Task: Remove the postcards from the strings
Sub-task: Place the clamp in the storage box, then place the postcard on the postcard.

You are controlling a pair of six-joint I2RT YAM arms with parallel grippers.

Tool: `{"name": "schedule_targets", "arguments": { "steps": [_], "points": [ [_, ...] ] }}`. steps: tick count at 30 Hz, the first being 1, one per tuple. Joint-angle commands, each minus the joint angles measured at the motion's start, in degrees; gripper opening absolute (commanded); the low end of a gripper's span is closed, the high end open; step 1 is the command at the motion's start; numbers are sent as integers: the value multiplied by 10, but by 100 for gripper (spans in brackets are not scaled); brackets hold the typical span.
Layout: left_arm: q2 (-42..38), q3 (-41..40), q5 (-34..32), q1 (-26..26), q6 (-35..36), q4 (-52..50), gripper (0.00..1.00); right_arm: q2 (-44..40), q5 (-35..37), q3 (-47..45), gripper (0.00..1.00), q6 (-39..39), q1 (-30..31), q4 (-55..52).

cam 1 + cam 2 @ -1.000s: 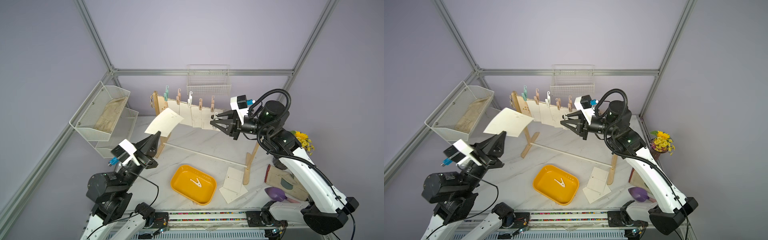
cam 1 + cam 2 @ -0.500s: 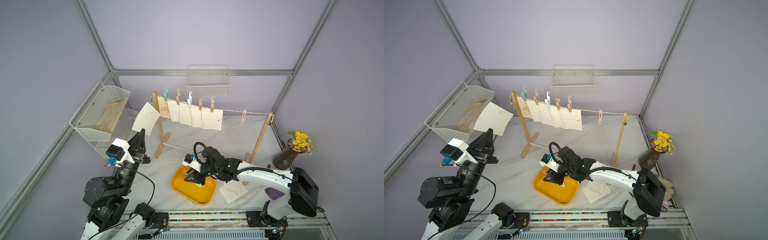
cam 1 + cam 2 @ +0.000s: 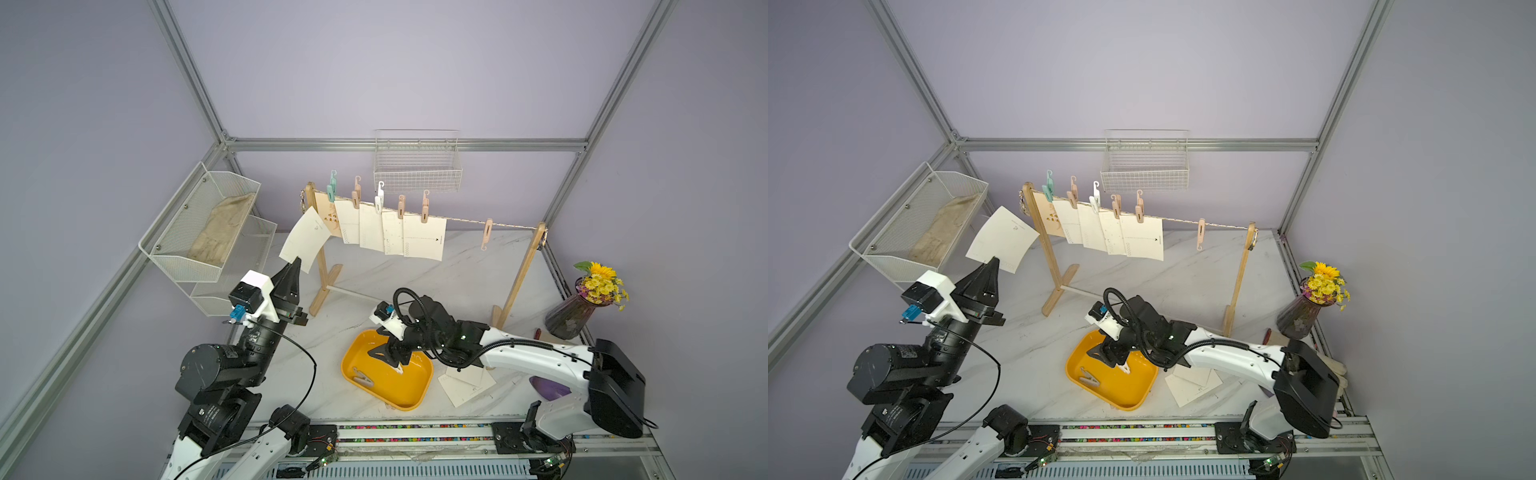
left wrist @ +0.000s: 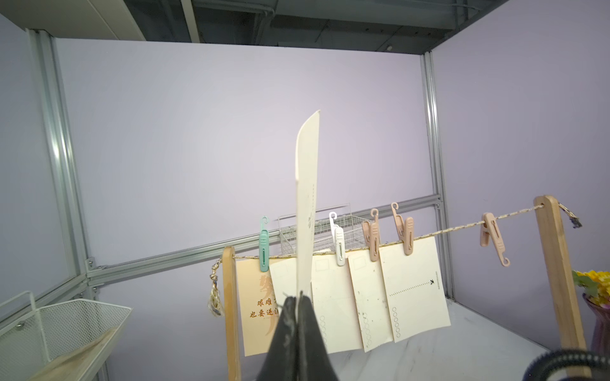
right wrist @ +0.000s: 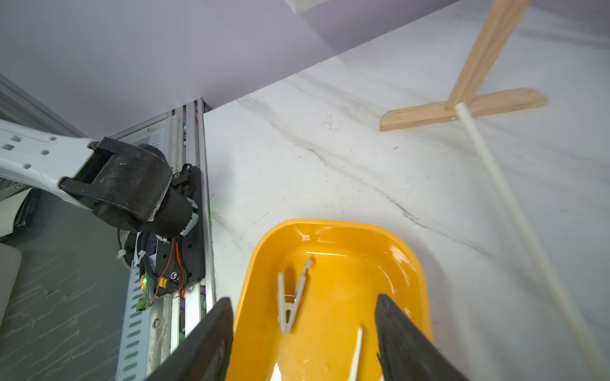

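At lower centre, right gripper (image 3: 386, 359): my jaws stand apart above the yellow tray (image 3: 399, 390).
Left gripper (image 3: 294, 266): pinches one loose postcard (image 3: 305, 239), upper left.
Postcards (image 3: 422, 241): five hang along the string (image 3: 465, 221), up-frame of both arms. My left is nearer but occupied.

The string (image 4: 455, 227) is beige with dark speckles, between pale wooden posts (image 3: 517, 282). The postcards (image 3: 424, 239) hanging on the string are cream-white with faint dotted lines, rows of small rings and tiny dark marks; the tan postcard (image 4: 254, 306) at the string's left end carries orange lettering. Along the string sit a mint-green clothespin (image 3: 331, 193), a white clothespin (image 3: 378, 203) and peach-pink clothespins (image 3: 487, 235). Just off the string's left end the curved postcard (image 3: 305, 239) is cream-white. Below the string the tabletop (image 3: 457, 282) is white marble with grey veins and the tray (image 3: 401, 392) glossy orange-yellow. Past the string's right end, yellow flowers (image 3: 600, 282) top a dark purple vase (image 3: 567, 318). Behind the string the wall (image 3: 415, 62) is lilac
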Motion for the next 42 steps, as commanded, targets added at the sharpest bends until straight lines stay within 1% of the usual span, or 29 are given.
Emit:
{"name": "schedule_targets", "arguments": {
  "steps": [1,3,5,8,9,10,12,14,17,19,22,23,27,29,34,38,42],
  "points": [
    [49,42,111,-1,-14,-50,0,-124,172,-45,72,29,-17,16],
    [82,57,193,-1,-22,-76,0,-203,258,-73,72,61,-32,4],
    [114,75,281,-1,-32,-106,0,-264,308,-91,72,92,-51,-10],
    [163,88,394,-2,-72,-130,0,-311,385,-85,72,129,-71,-55],
    [180,89,423,-6,-91,-129,0,-320,414,-81,72,131,-72,-64],
    [194,88,438,-15,-100,-131,0,-327,438,-77,72,128,-72,-69],
    [226,86,433,-48,-121,-139,0,-349,476,-65,72,123,-72,-70],
    [262,90,438,-84,-136,-154,0,-373,493,-55,72,109,-72,-60],
    [321,89,437,-142,-172,-150,0,-407,502,-44,71,91,-72,-39],
    [356,89,420,-178,-201,-144,0,-423,502,-38,71,78,-72,-29],
    [401,72,388,-215,-290,-103,0,-439,497,-28,70,64,-72,-26],
    [416,63,383,-222,-322,-87,0,-444,498,-24,70,61,-72,-24],
    [470,59,357,-237,-419,-81,0,-460,484,-12,69,37,-72,6],
    [496,58,335,-259,-461,-80,0,-456,469,1,70,29,-72,12],
    [574,95,306,-301,-500,-100,0,-443,436,15,69,32,-71,13],
    [623,102,307,-306,-546,-103,0,-446,426,11,70,38,-72,25],
    [661,112,309,-307,-565,-95,0,-449,413,9,70,46,-72,26]
  ]
}}
